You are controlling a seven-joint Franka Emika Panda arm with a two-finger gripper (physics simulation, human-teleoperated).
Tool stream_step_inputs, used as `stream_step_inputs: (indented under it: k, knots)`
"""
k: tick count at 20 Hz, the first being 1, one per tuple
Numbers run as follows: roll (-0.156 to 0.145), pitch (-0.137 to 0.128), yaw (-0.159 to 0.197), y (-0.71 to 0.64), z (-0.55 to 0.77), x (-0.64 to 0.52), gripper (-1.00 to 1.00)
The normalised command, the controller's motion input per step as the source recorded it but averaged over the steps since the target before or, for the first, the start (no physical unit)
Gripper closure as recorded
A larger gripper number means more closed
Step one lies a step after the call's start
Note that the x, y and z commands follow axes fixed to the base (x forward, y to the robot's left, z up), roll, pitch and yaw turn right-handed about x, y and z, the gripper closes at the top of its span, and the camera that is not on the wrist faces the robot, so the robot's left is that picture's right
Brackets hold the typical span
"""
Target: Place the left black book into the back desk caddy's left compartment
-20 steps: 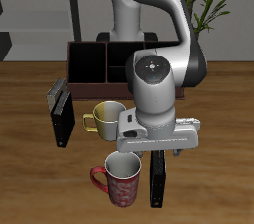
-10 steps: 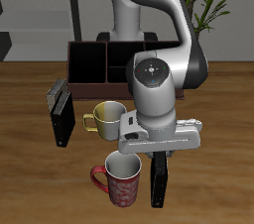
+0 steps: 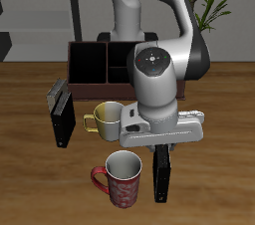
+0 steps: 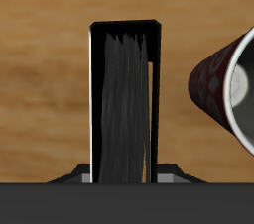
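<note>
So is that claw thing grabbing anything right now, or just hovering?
Gripper: closed on the black book near the table's front edge, and lifting it.

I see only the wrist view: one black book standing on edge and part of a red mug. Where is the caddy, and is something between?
Observer: The back desk caddy stands at the table's back, beside the robot's base, well apart from the right black book near the front edge.
Operator: What is between them?
Observer: A yellow mug stands on the table between them; the red mug is beside the book.
Operator: Is there another book?
Observer: Yes, a second black book lies farther back, beyond the yellow mug.
Operator: And the pincer?
Observer: The pincer is closed on the book's top edge, holding it.
</note>
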Motion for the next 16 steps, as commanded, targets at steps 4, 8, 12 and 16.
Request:
stream_step_inputs:
  k: [4,8,12,16]
  knots:
    - [0.031,-0.044,0.026,0.09,0.28,-0.23,1.0]
    - [0.021,-0.062,0.017,0.05,0.41,-0.39,1.0]
    - [-0.003,-0.072,0.001,-0.09,0.39,-0.38,1.0]
    - [-0.031,-0.076,-0.029,-0.2,0.42,-0.47,1.0]
